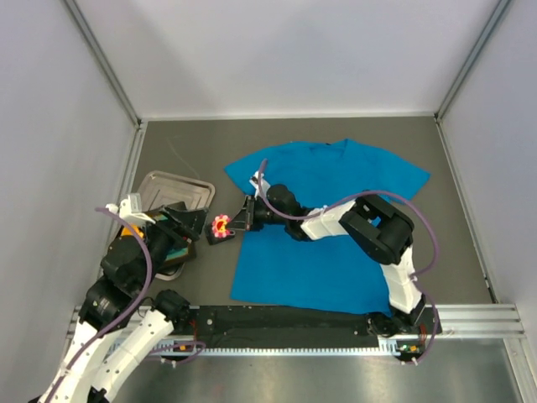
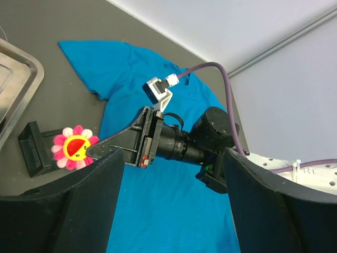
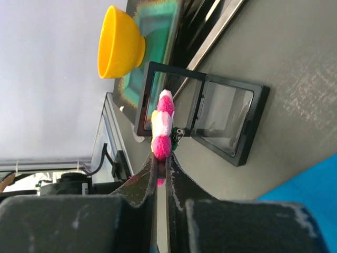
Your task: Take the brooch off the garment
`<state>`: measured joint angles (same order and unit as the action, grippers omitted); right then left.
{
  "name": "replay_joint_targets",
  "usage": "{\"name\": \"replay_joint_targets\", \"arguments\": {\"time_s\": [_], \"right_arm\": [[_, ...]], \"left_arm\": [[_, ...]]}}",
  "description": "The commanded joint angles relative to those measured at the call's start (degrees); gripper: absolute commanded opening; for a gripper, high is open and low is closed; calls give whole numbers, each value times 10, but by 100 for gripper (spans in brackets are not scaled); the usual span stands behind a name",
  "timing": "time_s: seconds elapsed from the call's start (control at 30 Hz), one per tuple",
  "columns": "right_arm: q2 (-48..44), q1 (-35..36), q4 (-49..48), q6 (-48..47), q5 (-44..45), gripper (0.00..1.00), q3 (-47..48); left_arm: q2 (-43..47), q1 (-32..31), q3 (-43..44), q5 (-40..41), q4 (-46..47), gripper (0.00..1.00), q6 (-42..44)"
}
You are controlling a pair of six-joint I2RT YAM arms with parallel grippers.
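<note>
Blue shirt point(image 1: 336, 252): is lying spread flat on the grey table point(image 1: 457, 168), stretching out behind and beneath the wrist of the right claw, with its collar pointing away from the arm bases.

Right claw point(image 3: 160, 157): is clenching, with its two fingers point(image 3: 142, 182) pressed together on the lower petals of the brooch. It is reaching out past the left edge of the shirt.

Brooch point(image 3: 162, 125): is sitting at the very tip of the right claw, showing pink and white petals around a yellow centre. It is hanging clear of the shirt, over grey table just beyond the cloth's edge in the overhead view.

Black case point(image 3: 221, 118): is lying open just ahead of the right claw's tip, directly behind the brooch in the right wrist view. Whether brooch and case are touching cannot be told.

Left claw point(image 2: 172, 155): is standing released, fingers spread wide, gripping nothing. It is facing the right claw, with the brooch ahead of its left finger point(image 2: 79, 211).

Metal tray point(image 1: 168, 186): is lying ahead and to the left of the left claw, beyond the black case.

Yellow bowl point(image 3: 120, 42): is sitting well ahead of the right claw, past the open case.
</note>
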<state>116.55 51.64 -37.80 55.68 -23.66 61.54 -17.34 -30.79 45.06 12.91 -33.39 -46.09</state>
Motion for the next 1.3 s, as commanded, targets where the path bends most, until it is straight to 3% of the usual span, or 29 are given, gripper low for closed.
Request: {"name": "replay_joint_targets", "arguments": {"time_s": [0.0, 0.63, 1.27], "right_arm": [[27, 4, -25, -29, -21, 1, 44], [94, 4, -2, -33, -44, 10, 116], [118, 3, 18, -36, -31, 18, 128]], "left_arm": [[-26, -1, -8, -24, 44, 80, 17], [-43, -1, -16, -51, 60, 79, 26], [-40, -1, -20, -56, 56, 80, 28]]}}
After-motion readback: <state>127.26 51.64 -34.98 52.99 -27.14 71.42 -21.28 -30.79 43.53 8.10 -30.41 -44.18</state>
